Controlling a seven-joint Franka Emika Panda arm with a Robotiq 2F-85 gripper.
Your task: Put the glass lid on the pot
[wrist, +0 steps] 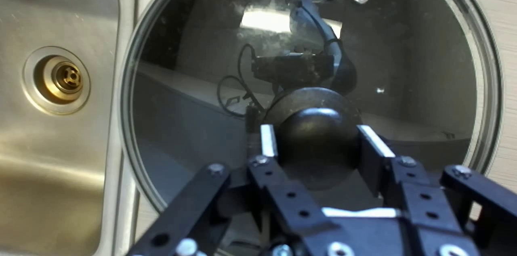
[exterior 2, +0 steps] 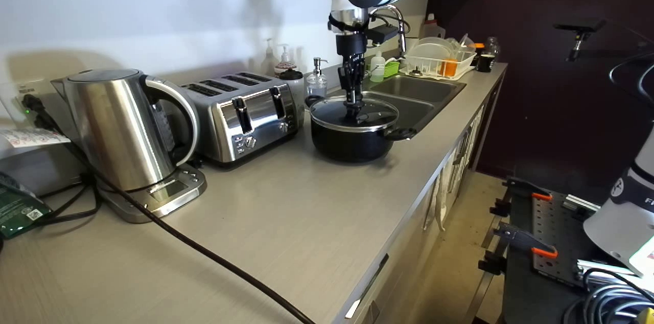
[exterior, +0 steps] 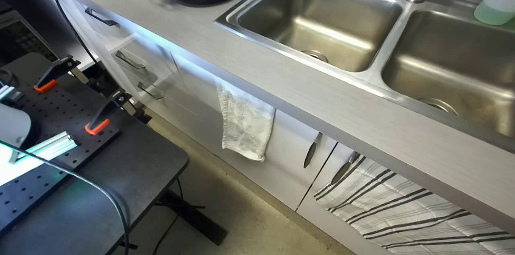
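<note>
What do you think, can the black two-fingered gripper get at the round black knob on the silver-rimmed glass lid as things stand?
Very likely yes: the gripper is right at it. Its fingers flank the knob and seem closed on it, with nothing else visible in between.

In an exterior view, see glass lid (exterior 2: 332,113) on pot (exterior 2: 352,145), four-slice toaster (exterior 2: 258,115) at its nine o'clock, double sink (exterior 2: 431,103) at two.

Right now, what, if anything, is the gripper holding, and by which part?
The glass lid, by its black knob, pinched in the gripper.
</note>
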